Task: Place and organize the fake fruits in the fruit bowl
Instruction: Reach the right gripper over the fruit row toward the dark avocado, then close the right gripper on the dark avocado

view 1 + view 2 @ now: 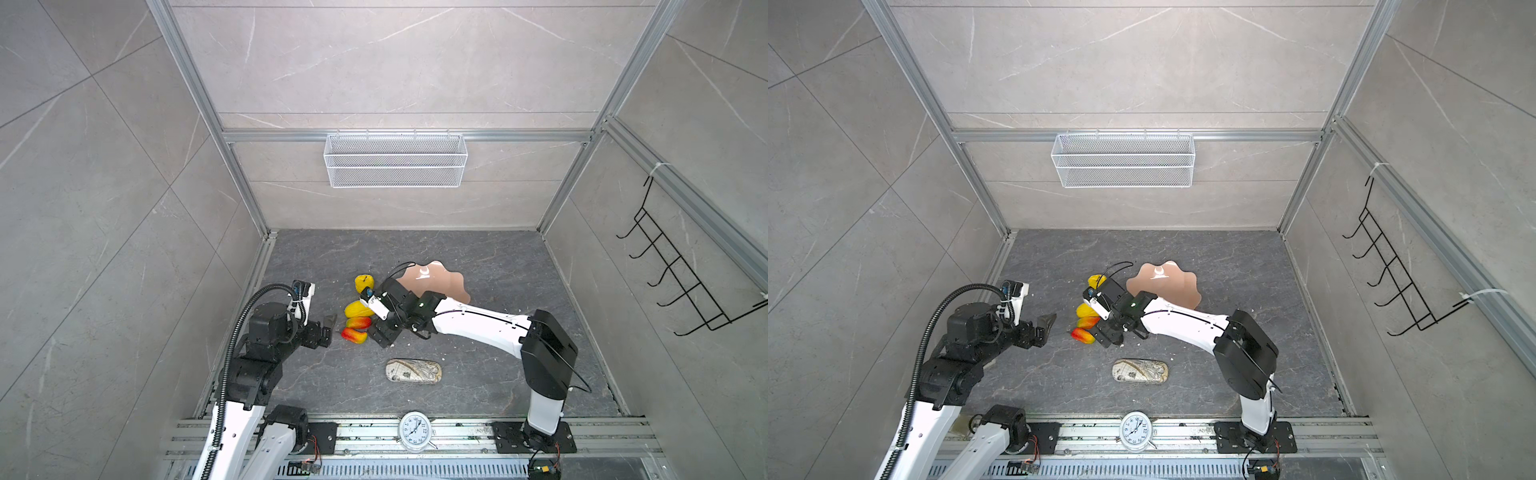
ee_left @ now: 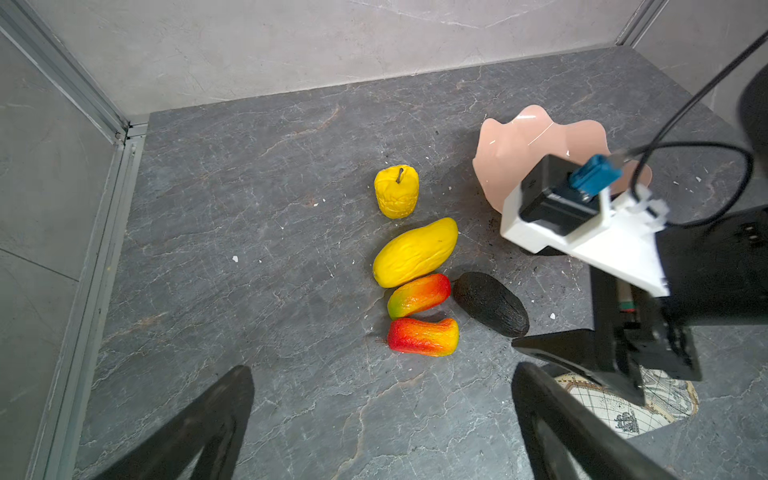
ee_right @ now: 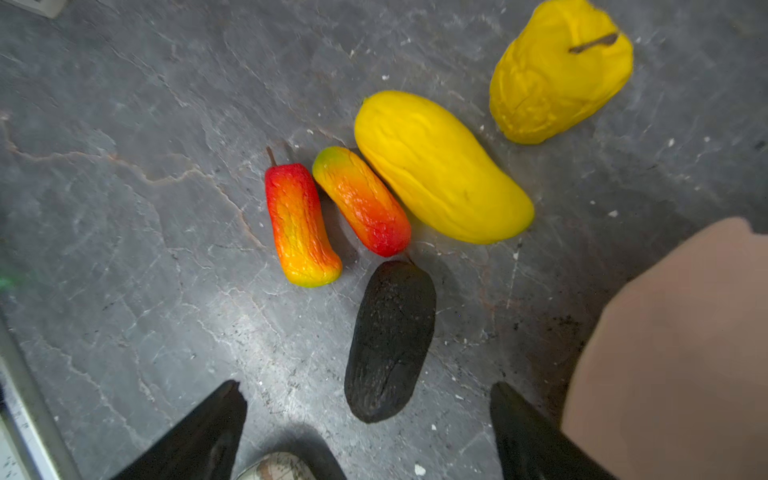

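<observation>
Bowl [image 2: 511, 141] of peach pink stands just beside the fruit row [image 2: 415, 253], no fruit in it. Your left gripper [image 2: 382, 374] hovers spread and empty; your right gripper [image 3: 368, 390] hangs spread before the black oval fruit [image 3: 390, 340]. Straddle its narrow middle, close gently, avoiding the mango-like fruit [image 3: 361, 199] near its tip

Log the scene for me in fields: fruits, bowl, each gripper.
fruits on dark grey table: bumpy round yellow plastic fruit, long yellow plastic fruit, two red-yellow-green plastic fruits, black oval plastic fruit
bowl: glossy peach-pink scalloped bowl, no fruit seen inside
left gripper: open, empty
right gripper: open, straddling black fruit's end, not gripping
</observation>
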`<state>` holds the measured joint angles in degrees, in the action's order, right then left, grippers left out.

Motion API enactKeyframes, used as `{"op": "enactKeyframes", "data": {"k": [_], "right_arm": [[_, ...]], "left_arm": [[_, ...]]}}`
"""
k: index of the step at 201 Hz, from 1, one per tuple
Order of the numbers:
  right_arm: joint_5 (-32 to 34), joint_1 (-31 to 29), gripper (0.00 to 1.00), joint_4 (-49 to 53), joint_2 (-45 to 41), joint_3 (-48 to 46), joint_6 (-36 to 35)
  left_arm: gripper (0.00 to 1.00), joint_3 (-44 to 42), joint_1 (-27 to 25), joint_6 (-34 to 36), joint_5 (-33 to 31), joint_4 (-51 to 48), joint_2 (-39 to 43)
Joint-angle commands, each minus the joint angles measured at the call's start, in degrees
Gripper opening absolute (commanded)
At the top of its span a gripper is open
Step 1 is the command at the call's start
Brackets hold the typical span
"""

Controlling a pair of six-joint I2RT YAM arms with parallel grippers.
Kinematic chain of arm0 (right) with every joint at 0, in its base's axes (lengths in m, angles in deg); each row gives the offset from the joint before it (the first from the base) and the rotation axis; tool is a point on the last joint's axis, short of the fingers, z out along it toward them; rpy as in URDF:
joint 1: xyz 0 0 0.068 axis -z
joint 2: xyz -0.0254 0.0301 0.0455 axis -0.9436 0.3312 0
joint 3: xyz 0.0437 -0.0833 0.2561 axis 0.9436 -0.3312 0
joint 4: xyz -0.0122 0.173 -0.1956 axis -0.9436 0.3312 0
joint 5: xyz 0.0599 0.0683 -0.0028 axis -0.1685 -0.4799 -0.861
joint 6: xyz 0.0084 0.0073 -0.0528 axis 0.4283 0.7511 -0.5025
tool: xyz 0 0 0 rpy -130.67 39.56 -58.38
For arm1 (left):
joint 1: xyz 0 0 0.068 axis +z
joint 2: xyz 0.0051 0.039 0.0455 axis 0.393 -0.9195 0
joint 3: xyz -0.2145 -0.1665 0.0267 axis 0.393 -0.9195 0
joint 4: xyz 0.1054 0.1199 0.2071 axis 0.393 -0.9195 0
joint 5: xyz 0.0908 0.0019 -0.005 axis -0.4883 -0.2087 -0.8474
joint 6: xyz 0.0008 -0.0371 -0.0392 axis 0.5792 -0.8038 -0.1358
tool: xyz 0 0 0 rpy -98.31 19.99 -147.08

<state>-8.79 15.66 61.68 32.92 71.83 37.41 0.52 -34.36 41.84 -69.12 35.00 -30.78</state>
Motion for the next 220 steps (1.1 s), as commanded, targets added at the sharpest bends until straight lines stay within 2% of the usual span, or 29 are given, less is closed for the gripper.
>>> {"op": "enactKeyframes", "data": {"k": [1, 74, 106, 147, 176, 188, 211, 220], "right_arm": [[2.02, 0.1, 0.93, -0.31, 2.03, 1.24, 1.67], [2.76, 0.14, 0.89, -1.97, 8.94, 3.76, 3.21], [3.19, 0.41, 0.84, -1.8, 10.3, 4.6, 3.9], [3.28, 1.09, 0.72, -1.8, 11.94, 4.74, 4.76], [3.38, 1.19, 0.71, -1.53, 13.16, 5.32, 4.98], [3.46, 1.21, 0.66, -1.53, 13.39, 5.51, 4.95], [3.52, 1.21, 0.49, -0.89, 12.76, 5.82, 4.82], [3.4, 1.21, 0.48, -0.25, 11.87, 6.16, 4.69]], "left_arm": [[1.0, 0.24, 0.24, 1.26, -0.87, 1.85, 0.04], [1.0, 0.59, 0.66, 1.34, -0.31, 1.67, -1.56], [1.0, 0.59, 0.76, 1.28, -0.08, 1.67, -1.48], [1.0, 0.59, 0.79, 1.17, -0.17, 1.76, -0.94], [1.0, 0.51, 0.82, 1.35, -0.57, 1.76, -0.35], [1.0, 0.51, 0.84, 1.35, -0.62, 1.75, -0.28], [1.0, 0.51, 0.79, 1.35, -0.65, 1.76, -0.27], [1.0, 0.51, 0.84, 1.42, -0.7, 1.76, -0.36]]}}
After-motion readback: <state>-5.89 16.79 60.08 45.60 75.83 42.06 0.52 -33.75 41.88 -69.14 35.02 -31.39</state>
